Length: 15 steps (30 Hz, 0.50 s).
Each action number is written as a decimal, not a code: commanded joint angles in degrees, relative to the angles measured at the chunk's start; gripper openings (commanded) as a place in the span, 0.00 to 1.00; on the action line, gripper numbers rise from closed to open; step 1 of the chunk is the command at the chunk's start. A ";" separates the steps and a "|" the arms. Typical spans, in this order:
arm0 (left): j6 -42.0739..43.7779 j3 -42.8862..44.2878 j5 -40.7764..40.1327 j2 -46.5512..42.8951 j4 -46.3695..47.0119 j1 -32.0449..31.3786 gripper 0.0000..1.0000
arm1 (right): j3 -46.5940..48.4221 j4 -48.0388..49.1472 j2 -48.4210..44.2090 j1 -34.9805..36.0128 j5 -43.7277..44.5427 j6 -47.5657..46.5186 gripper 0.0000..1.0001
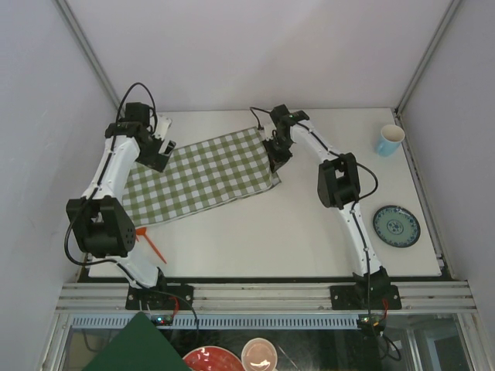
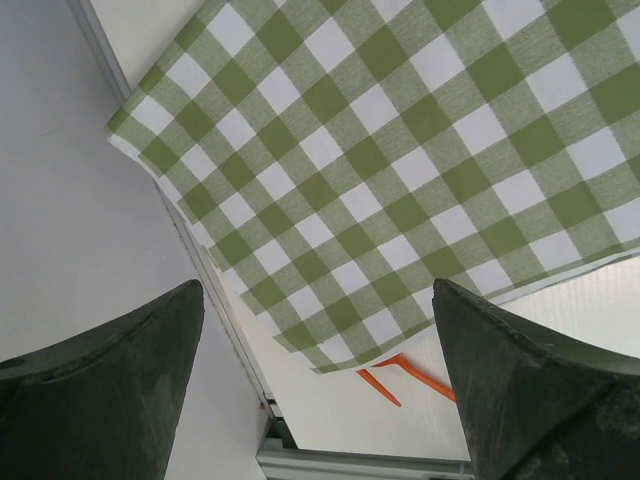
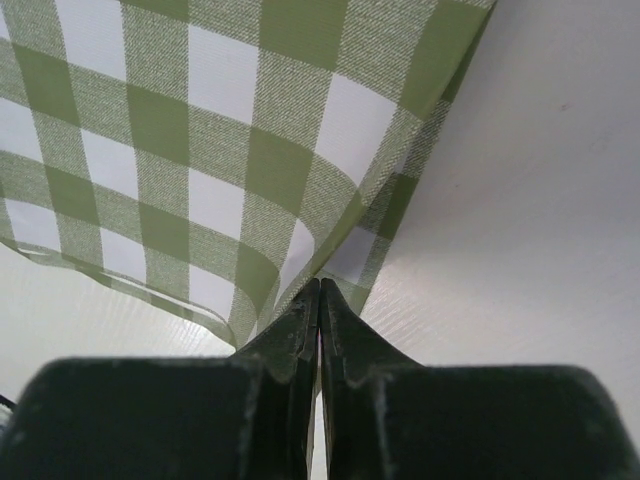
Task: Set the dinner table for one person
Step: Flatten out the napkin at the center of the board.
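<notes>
Across the upper middle of the top view, the green-and-white checked cloth (image 1: 203,176) lies slanted on the dinner table (image 1: 309,232), the off-white top that fills the centre of the frame. My right gripper (image 3: 319,300) sits at the cloth's right end. Its fingers are pressed together with a fold of the fabric pinched between the tips, and in the wrist view the cloth rises from them toward the upper left.

My left gripper (image 2: 315,300) hangs over the cloth's left end, at the upper left of the top view. Its fingers (image 2: 130,385) are spread wide with nothing between them.

Just below the cloth's lower left corner an orange utensil (image 1: 152,244) lies on the table, one end meeting the cloth's edge in the left wrist view; I cannot tell its kind. At the table's upper right corner stands a light blue cup (image 1: 390,140). Below it, near the right edge, lies a teal patterned plate (image 1: 396,226). Both are well apart from the cloth.
</notes>
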 commanded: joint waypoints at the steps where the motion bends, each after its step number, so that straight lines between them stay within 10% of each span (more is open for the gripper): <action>1: -1.27 -1.07 1.50 -1.20 0.86 -0.75 1.00 | 2.04 -1.04 -2.64 0.59 -0.57 0.53 0.00; 10: -0.86 -2.33 2.00 -1.40 0.71 -0.84 1.00 | -1.19 -2.02 -5.65 2.72 2.08 -0.58 0.00; 15: -0.65 -3.30 2.36 -2.03 1.47 -0.84 1.00 | -4.02 0.19 -9.59 2.61 6.00 -1.22 0.45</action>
